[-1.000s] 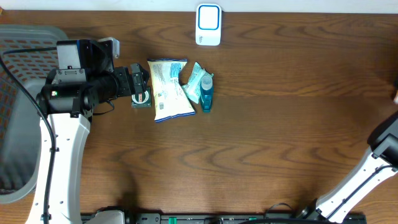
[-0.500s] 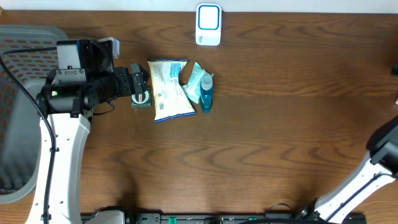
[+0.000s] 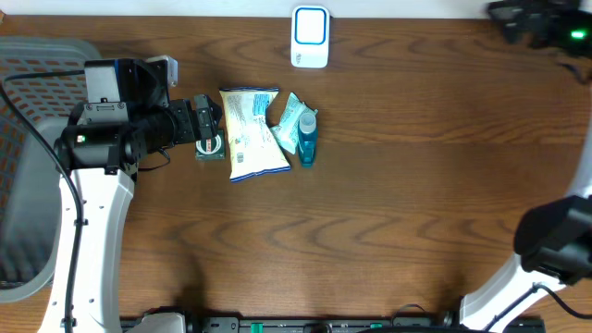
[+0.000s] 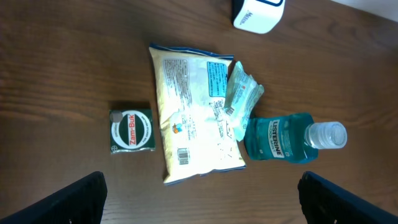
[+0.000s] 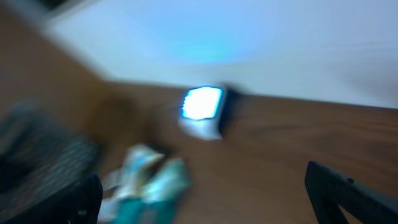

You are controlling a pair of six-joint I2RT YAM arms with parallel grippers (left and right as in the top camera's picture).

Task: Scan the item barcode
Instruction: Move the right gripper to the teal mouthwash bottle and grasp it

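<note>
A yellow-white snack bag (image 3: 252,134) (image 4: 196,121) lies flat, a barcode printed near its lower end. Beside it are a small teal packet (image 3: 291,118) (image 4: 242,93), a blue mouthwash bottle (image 3: 307,146) (image 4: 289,137) standing upright, and a green Zam-Buk box (image 3: 211,148) (image 4: 130,130). The white scanner (image 3: 310,37) (image 4: 258,12) (image 5: 202,109) stands at the table's far edge. My left gripper (image 3: 217,125) (image 4: 199,205) hovers open above the items' left side, holding nothing. My right gripper (image 5: 205,202) is open and empty in a blurred view facing the scanner.
A grey mesh basket (image 3: 28,74) stands at the table's left end. The right arm (image 3: 546,26) reaches over the far right corner, and its base (image 3: 555,250) is at the near edge. Bare brown wood (image 3: 425,185) spans the middle and right.
The right arm has swung from the table's right edge up to the far right corner. The left arm and all the items have stayed put.
</note>
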